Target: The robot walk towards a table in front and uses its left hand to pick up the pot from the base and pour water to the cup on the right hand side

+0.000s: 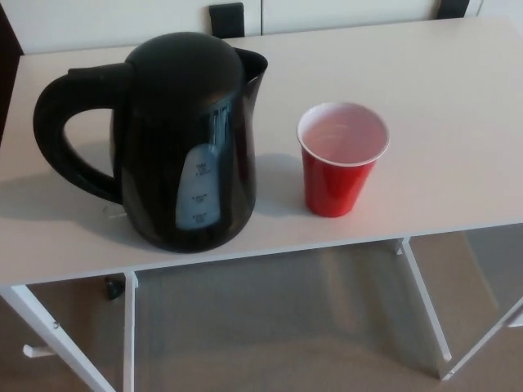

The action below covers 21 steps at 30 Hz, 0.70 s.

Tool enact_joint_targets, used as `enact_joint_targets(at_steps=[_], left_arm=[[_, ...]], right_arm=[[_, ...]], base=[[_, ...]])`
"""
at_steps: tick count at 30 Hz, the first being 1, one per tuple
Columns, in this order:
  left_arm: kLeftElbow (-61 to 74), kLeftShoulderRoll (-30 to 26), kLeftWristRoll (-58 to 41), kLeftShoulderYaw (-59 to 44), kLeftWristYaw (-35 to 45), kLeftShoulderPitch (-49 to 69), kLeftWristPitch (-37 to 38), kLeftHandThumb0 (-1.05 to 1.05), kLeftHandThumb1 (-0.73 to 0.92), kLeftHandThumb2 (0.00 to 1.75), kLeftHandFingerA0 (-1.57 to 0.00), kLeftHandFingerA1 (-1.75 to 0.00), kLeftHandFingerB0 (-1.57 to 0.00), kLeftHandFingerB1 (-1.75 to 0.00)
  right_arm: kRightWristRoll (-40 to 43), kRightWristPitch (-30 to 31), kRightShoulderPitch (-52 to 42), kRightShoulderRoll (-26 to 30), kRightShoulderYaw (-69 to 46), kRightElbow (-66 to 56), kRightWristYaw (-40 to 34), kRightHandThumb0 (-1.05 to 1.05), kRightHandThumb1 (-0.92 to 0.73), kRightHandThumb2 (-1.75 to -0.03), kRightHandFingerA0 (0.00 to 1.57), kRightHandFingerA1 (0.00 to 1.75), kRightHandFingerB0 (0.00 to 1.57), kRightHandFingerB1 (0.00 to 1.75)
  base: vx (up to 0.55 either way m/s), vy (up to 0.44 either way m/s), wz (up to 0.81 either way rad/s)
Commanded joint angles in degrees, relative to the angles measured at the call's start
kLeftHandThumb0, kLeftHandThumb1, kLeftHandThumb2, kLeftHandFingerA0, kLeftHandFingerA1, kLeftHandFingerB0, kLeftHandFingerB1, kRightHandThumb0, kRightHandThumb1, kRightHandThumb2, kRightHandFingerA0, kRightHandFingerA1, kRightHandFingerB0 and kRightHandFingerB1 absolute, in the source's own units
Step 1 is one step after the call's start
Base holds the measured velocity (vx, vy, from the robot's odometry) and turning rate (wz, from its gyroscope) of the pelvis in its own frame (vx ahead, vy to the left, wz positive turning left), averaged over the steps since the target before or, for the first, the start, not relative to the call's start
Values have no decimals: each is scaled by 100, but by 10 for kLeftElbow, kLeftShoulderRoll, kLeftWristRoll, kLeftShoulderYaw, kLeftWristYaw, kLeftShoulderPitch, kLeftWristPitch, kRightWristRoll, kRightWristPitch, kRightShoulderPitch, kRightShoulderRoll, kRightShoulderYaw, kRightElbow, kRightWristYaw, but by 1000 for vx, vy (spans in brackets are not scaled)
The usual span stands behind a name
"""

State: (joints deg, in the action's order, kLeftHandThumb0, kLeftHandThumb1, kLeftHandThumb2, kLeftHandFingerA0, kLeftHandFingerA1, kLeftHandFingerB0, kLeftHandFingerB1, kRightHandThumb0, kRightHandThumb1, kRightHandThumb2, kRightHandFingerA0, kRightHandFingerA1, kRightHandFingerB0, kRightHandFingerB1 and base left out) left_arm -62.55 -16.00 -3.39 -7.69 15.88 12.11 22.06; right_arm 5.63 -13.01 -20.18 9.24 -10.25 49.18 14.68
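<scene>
Pot (184, 139) hides its base beside the cup (341, 159); no robot hand shows

The pot (184, 143) is set upright on the bench (441, 90), toward its left end and close to the front edge. Its handle (61, 131) is turned toward the left edge, and its spout (252, 61) is pointed toward the right and the rear. The cup (339, 159) is placed upright to the right of the pot, near it but apart, also close to the front edge. The right part of the bench behind the cup is left bare. The floor (286, 327) is seen below the front edge, between the bench legs (425, 306).
</scene>
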Motion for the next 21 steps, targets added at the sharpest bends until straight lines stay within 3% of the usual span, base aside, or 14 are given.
enact_joint_targets(at_steps=[1, 4, 6, 8, 10, 13, 14, 15, 18, 19, 20, 21], left_arm=[[4, -10, -2, -5, 5, -1, -15, -19, 46, 54, -46, -39, -39, -34], [10, -13, -2, -6, 9, 0, -12, -19, 46, 54, -46, -39, -39, -34], [88, -25, -93, -92, 18, 21, -50, -20, 50, 56, -37, -37, -31, -32], [145, -30, -124, -133, 24, 40, -84, -15, 49, 55, -30, -36, -28, -32], [239, -47, -163, -192, 12, 77, -120, -17, 47, 54, -34, -36, -31, -32], [286, -62, -184, -239, 18, 93, -140, -24, 47, 57, -27, -35, -26, -32], [316, -80, -189, -264, 18, 101, -141, -32, 46, 60, -23, -35, -23, -33], [345, -89, -193, -280, 16, 104, -151, -20, 32, 87, -10, -52, -10, -51], [445, -106, -216, -310, 19, 97, -181, -23, 32, 86, -6, -51, -5, -49], [467, -106, -218, -313, 15, 94, -187, -43, 43, 53, -19, -32, -19, -28], [509, -110, -223, -315, 9, 88, -200, -27, 28, 84, 0, -49, 0, -48], [558, -113, -231, -316, 5, 86, -216, -27, 29, 85, 0, -49, 0, -48]], right_arm=[[4, 6, 3, 4, -4, 6, -1, -13, -39, -85, 31, 56, 16, 48], [2, -5, 12, 4, -6, 27, -5, -13, -39, -85, 31, 56, 16, 48], [-4, -5, 17, 1, 0, 31, -6, -14, -40, -86, 29, 55, 16, 48], [-1, 7, 15, -1, 0, 17, -8, -12, -41, -86, 31, 56, 15, 48], [4, 3, 23, 1, -4, 23, -1, -12, -41, -86, 30, 55, 15, 48], [11, 9, 28, 6, -12, 30, 1, -13, -40, -85, 29, 54, 15, 48], [10, 7, 29, 7, -14, 30, -2, -14, -40, -85, 29, 54, 15, 48], [9, 6, 28, 8, -13, 29, -2, -14, -40, -85, 28, 54, 15, 48], [11, -5, 35, 8, -16, 44, 4, -15, -40, -86, 27, 54, 14, 47], [11, -8, 37, 8, -17, 48, 6, -15, -40, -86, 26, 54, 14, 47], [12, -12, 37, 8, -18, 47, 8, -14, -40, -86, 27, 54, 14, 48], [14, -12, 34, 7, -20, 43, 8, -13, -40, -86, 26, 54, 14, 48]], base=[[0, 0, 0], [0, 0, 0], [0, 0, 0], [0, 0, 0], [0, 0, 0], [0, 0, 0], [0, 0, 0], [0, 0, 0], [0, 0, 0], [0, 0, 0], [0, 0, 0], [0, 0, 0]])
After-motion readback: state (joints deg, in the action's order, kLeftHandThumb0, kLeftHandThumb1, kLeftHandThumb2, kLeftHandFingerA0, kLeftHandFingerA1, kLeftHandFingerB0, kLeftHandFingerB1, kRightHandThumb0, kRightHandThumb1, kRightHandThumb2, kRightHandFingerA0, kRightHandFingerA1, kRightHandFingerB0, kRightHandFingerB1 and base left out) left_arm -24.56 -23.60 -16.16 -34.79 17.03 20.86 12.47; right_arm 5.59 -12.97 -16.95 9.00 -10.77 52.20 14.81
